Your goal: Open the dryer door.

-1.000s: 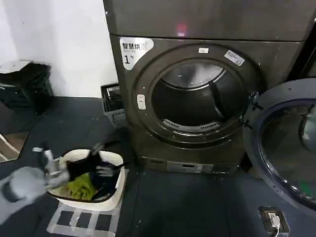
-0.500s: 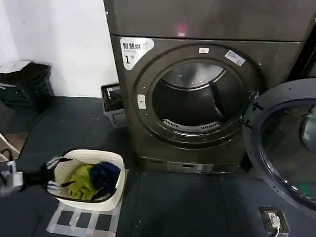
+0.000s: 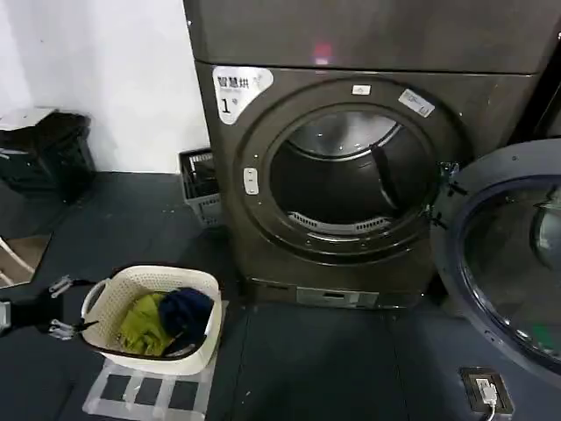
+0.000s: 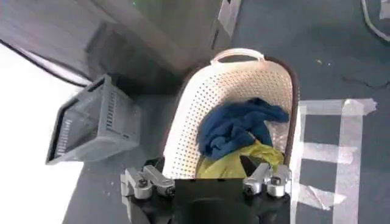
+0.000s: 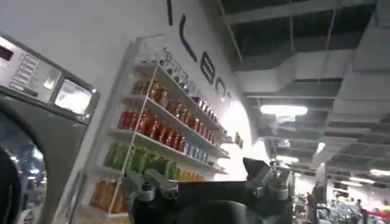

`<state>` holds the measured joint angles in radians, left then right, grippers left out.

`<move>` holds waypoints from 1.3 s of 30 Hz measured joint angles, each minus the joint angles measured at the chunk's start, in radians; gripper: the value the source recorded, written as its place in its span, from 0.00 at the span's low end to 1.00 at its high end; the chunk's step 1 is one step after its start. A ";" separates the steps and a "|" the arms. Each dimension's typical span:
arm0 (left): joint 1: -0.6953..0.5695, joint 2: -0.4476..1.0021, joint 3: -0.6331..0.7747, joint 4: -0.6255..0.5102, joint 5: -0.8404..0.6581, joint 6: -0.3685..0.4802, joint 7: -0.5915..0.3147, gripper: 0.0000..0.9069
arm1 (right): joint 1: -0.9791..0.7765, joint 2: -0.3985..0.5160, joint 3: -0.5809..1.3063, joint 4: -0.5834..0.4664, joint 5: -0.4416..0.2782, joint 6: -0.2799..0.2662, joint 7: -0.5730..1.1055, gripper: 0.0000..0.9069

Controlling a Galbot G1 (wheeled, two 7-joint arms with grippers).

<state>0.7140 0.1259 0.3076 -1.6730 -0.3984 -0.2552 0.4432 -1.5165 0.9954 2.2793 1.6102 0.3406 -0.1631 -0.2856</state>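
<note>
dryer [image 3: 351, 175]: fills the upper centre of the head view, sticker "1" at its 10 o'clock corner, drum opening exposed.
dryer door [image 3: 508, 263]: swung wide open at 3 o'clock of the opening, hinged on that side.
left gripper [image 3: 60, 307]: low at 8 o'clock, fingers spread, just beside the laundry basket [image 3: 114, 285] rim; contact unclear.
basket contents: blue cloth [image 4: 237, 125] over yellow-green cloth [image 4: 234, 164].
right gripper [image 5: 210, 182]: fingers spread, holding nothing, facing shelves of bottles [image 5: 152, 128].

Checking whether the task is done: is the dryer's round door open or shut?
Open. The chrome-ringed round glass dryer door is swung out to the right of the dark grey-brown dryer, leaving its drum opening exposed.
</note>
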 joint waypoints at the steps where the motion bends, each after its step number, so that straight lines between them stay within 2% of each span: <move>1: 0.000 0.005 -0.004 -0.002 -0.002 0.000 0.001 1.00 | 0.000 0.000 0.002 0.000 0.000 0.000 0.001 1.00; 25: 0.004 0.017 -0.018 -0.003 0.018 0.009 0.057 1.00 | 0.002 0.013 -0.023 0.015 -0.012 0.025 -0.003 1.00; 39: 0.003 0.022 -0.019 -0.008 0.014 0.027 0.040 1.00 | 0.001 0.012 -0.024 0.008 -0.033 0.039 -0.004 1.00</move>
<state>0.7174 0.1477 0.2883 -1.6809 -0.3848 -0.2283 0.4836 -1.5159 1.0078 2.2550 1.6177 0.3081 -0.1237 -0.2898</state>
